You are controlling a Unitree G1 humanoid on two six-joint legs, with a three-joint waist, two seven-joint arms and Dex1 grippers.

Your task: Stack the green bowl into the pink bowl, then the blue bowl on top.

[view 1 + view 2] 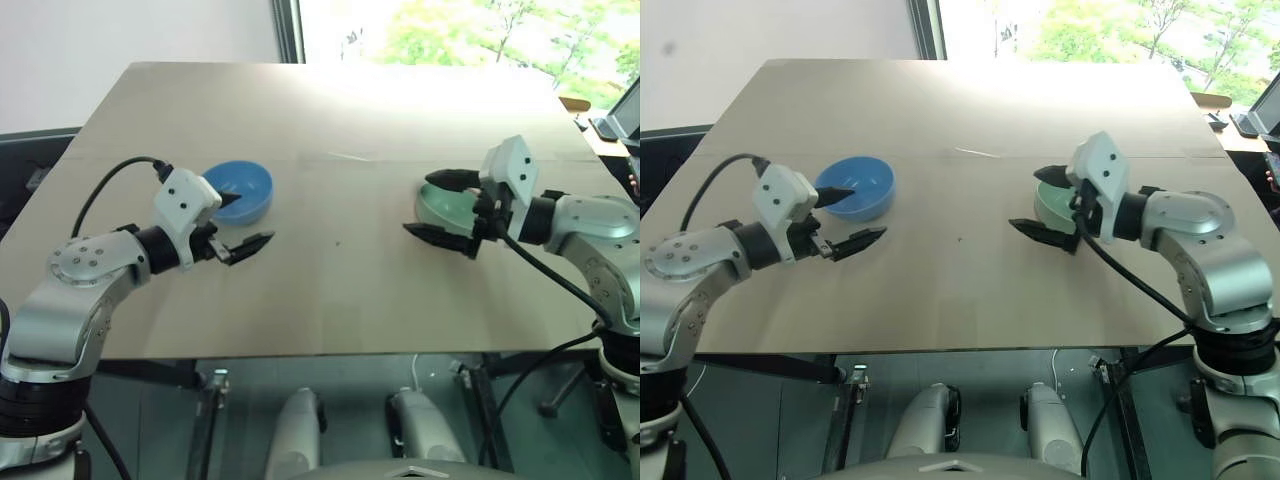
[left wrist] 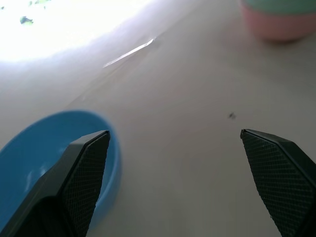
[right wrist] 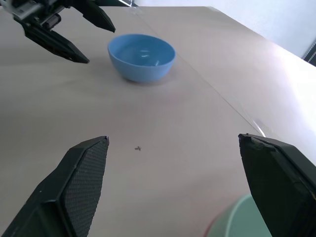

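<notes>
The blue bowl (image 1: 250, 185) sits upright on the left half of the table. My left gripper (image 1: 245, 220) is open right in front of it, with one finger over its near rim and the other on the table side. On the right, the green bowl (image 1: 447, 207) is nested in the pink bowl (image 2: 276, 27), whose salmon wall shows below the green rim in the left wrist view. My right gripper (image 1: 417, 203) stands open, its two fingers spread on either side of the green bowl's near edge and holding nothing.
The wooden table (image 1: 330, 300) has bare surface between the two bowls, with a small dark speck (image 1: 337, 242) in the middle. Its front edge runs just below both arms. A bright window lies beyond the far edge.
</notes>
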